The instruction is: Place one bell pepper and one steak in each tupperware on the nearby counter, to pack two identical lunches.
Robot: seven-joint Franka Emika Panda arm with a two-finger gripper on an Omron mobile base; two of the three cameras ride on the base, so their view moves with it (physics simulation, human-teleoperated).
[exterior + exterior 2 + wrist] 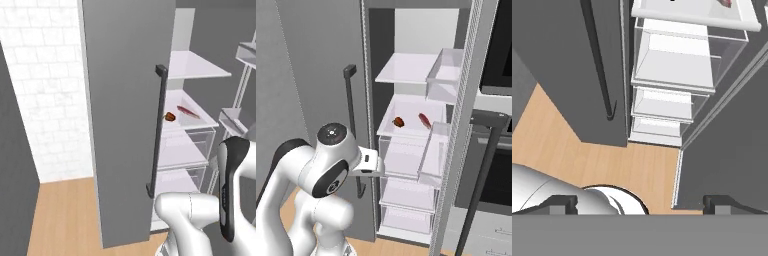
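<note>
Fridge door (125,115): matt grey, smooth, metal-like. Door handle (157,131): dark, matt bar. Shelves (408,67): white, smooth, faint sheen. Drawers (677,55): clear plastic, glossy edges. Floor (632,167): light wood planks, matt grain. Wall tiles (45,90): white, brick-pattern, matt. Steak (425,120): dark red, dull. Robot arm (321,175): glossy white shell, dark joints.

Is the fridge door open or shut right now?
Open: the fridge door is swung aside, exposing the shelves and clear drawers inside.

text: none legible | labels: none | signs: none
</note>
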